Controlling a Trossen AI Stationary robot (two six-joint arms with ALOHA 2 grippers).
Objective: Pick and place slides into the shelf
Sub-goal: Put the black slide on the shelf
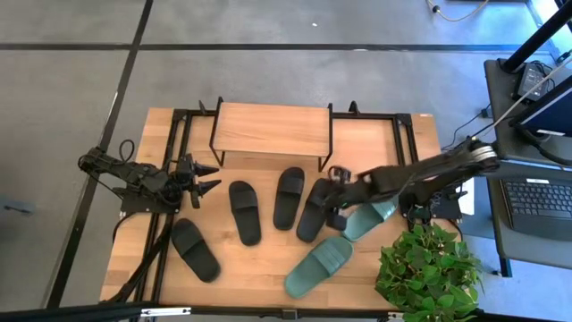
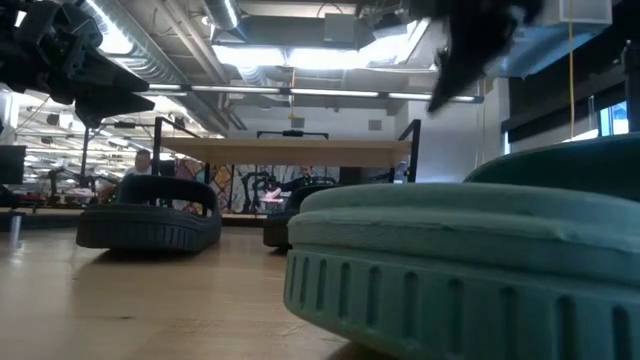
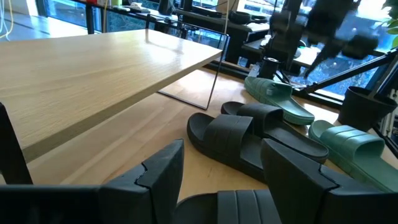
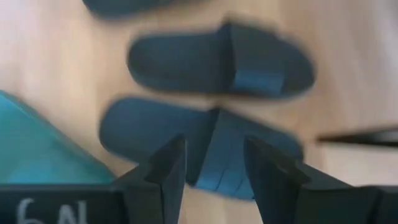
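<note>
Four black slides lie flat on their soles on the table in front of the shelf (image 1: pixel 273 130): one at the near left (image 1: pixel 195 249), one (image 1: pixel 244 211), one (image 1: pixel 289 197) and the rightmost (image 1: pixel 315 209). Two green slides (image 1: pixel 319 266) (image 1: pixel 371 215) lie to the right. My right gripper (image 1: pixel 338 192) is open above the rightmost black slide (image 4: pixel 205 140), its fingers standing over the strap and clear of it. My left gripper (image 1: pixel 207 179) is open in the air at the table's left, pointing toward the slides (image 3: pixel 242 140).
A potted plant (image 1: pixel 427 268) stands at the table's near right corner, beside the green slides. Black frame rails (image 1: pixel 170 179) run along the table's left side and around the shelf. Bare table shows between the shelf's legs and along the near edge.
</note>
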